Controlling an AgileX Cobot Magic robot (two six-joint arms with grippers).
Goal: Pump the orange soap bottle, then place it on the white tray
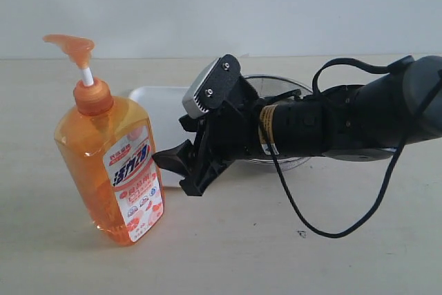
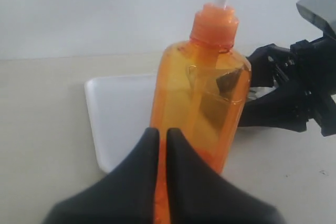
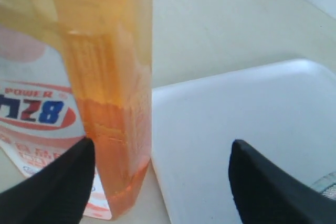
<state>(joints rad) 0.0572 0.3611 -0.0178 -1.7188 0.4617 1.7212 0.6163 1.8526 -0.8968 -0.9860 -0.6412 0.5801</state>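
We list, near to far:
1. Orange soap bottle (image 1: pixel 110 164): upright on table (image 1: pixel 276 253), not on the tray.
2. R gripper (image 3: pixel 163 148): jaws spread, by bottle's lower body, no pinch.
3. L gripper (image 2: pixel 163 132): fingers pressed together, holding nothing.
4. White tray (image 1: pixel 162 101): just behind bottle.
5. Mesh strainer (image 1: pixel 283 84): farthest.

The exterior view looks across the tabletop (image 1: pixel 276 253) from slightly above, while both wrist views sit close, sharing the bottle (image 2: pixel 202 103) and tray (image 2: pixel 121 114).

Spread wide, the right hand (image 3: pixel 160 156) frames orange soap bottle (image 3: pixel 105 77) beside white tray (image 3: pixel 236 108).
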